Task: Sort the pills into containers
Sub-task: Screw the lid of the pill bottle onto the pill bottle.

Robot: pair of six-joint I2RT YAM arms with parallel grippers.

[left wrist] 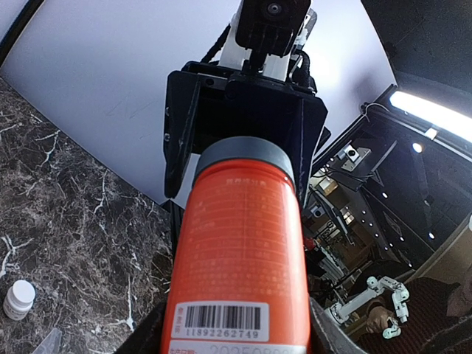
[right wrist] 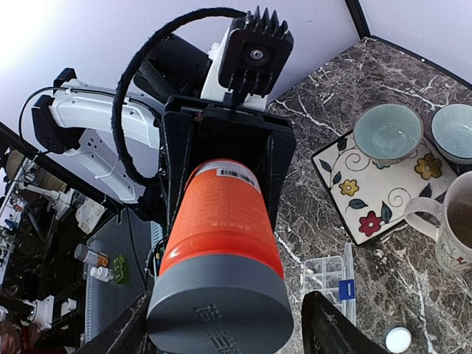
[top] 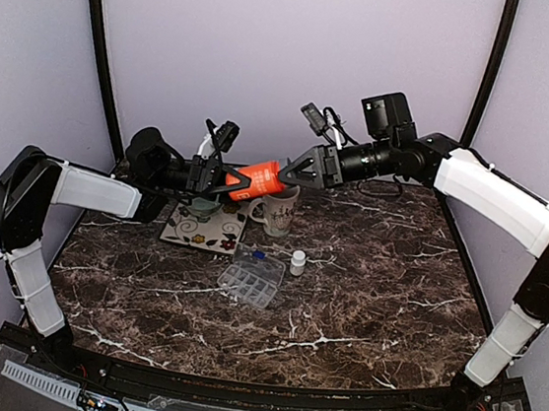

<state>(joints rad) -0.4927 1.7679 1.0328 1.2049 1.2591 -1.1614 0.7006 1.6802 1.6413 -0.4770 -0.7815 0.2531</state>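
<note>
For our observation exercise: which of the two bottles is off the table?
The orange bottle, held sideways in the left claw; the small white bottle stands on the table.

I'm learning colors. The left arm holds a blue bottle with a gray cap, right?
Not blue. The bottle in the left gripper is orange. It does have a gray cap. The left wrist view shows the orange best.

Bright, soft, even lighting from overhead, with faint shadows on the marble table (top: 362, 305), wall (right wrist: 44, 29) blown out to white in the right wrist view, glaring strip lamp (left wrist: 431, 110) in the left, fisheye bending at edges, bottle (right wrist: 221, 243) slightly soft at its near end.
</note>
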